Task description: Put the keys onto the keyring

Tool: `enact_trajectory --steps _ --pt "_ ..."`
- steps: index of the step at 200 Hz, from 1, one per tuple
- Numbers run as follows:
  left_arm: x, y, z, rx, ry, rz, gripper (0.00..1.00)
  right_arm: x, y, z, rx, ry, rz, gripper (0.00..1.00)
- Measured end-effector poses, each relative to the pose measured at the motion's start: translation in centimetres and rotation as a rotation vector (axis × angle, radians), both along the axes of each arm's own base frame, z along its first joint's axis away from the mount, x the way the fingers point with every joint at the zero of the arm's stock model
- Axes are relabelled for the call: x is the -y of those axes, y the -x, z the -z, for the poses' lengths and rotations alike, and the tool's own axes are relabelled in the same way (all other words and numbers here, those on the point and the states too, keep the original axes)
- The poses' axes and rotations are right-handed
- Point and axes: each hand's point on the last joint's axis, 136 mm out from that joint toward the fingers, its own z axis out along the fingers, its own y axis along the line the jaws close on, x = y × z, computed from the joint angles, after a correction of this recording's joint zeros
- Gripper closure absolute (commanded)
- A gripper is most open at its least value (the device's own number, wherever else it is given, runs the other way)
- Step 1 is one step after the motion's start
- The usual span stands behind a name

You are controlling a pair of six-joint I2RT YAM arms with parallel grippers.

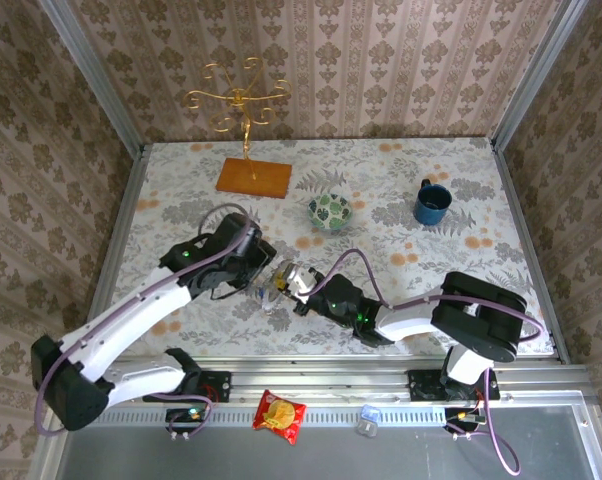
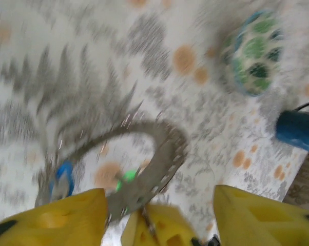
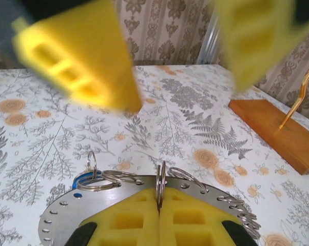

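From above, the keyring point(image 1: 280, 279) sits mid-desk point(image 1: 451, 170), between my left gripper point(image 1: 264, 272) and my right gripper point(image 1: 299, 288), which meet over it. The bowl point(image 1: 329, 211) is near, just beyond. The mug point(image 1: 432, 203) and the wooden stand point(image 1: 254, 178) are well apart. The near edge of the desk is close behind my wrists, so I judge the free room lies to the back and sides.

My left wrist view is blurred. My left fingers point(image 2: 57, 220) are spread with nothing clamped between them, straddling the ring's near arc. The blue key point(image 2: 62, 180) and the green key point(image 2: 127, 177) sit at that arc. I cannot tell whether they are threaded on.

In my right wrist view, my right gripper is pressed together with a small wire loop point(image 3: 160, 177) standing in the seam at the ring's rim. I cannot tell whether the flat rim is caught too, or whether the ring rests on the desk.

The ring looks thin, stiff, light and slick, so I would take it by its rim. The keys look tiny and free to swing, and their plastic heads are probably the best hold. The loops look springy and likely to slip.
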Motion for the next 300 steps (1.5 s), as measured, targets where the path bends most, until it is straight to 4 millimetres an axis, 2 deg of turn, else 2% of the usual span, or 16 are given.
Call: enact_trajectory --steps 23,47,71,94,125,144,195,254,300 --pt "-1.0 -2.3 -3.1 0.3 -0.089 0.163 0.33 0.4 0.0 -0.1 -0.021 0.036 -0.016 1.0" --pt "-1.4 -2.5 -4.2 0.581 -0.269 0.432 0.35 1.2 -0.2 -0.4 -0.052 0.075 -0.045 1.0" --pt "-1.6 -1.6 -3.3 0.764 -0.457 0.72 0.38 2.3 -0.5 -0.4 -0.101 0.12 -0.088 1.0" --pt "-1.2 -0.1 -1.8 0.906 -0.557 0.985 0.45 3.0 -0.6 -0.7 -0.144 0.171 -0.145 1.0" --pt "0.3 2.5 -0.2 1.081 -0.578 1.293 0.56 3.5 0.2 -2.0 -0.165 0.229 -0.239 1.0" --pt "1.6 3.7 0.4 1.163 -0.53 1.415 0.62 3.5 0.9 -2.3 -0.17 0.268 -0.295 1.0" --pt "4.1 4.9 1.0 1.273 -0.367 1.547 0.66 4.3 2.6 -0.5 -0.203 0.371 -0.379 1.0" --pt "5.2 5.6 1.6 1.31 -0.281 1.603 0.71 4.3 2.9 -0.8 -0.194 0.401 -0.408 1.0" --pt "5.7 6.2 2.7 1.298 -0.251 1.649 0.69 4.3 2.9 -1.2 -0.188 0.41 -0.414 1.0"
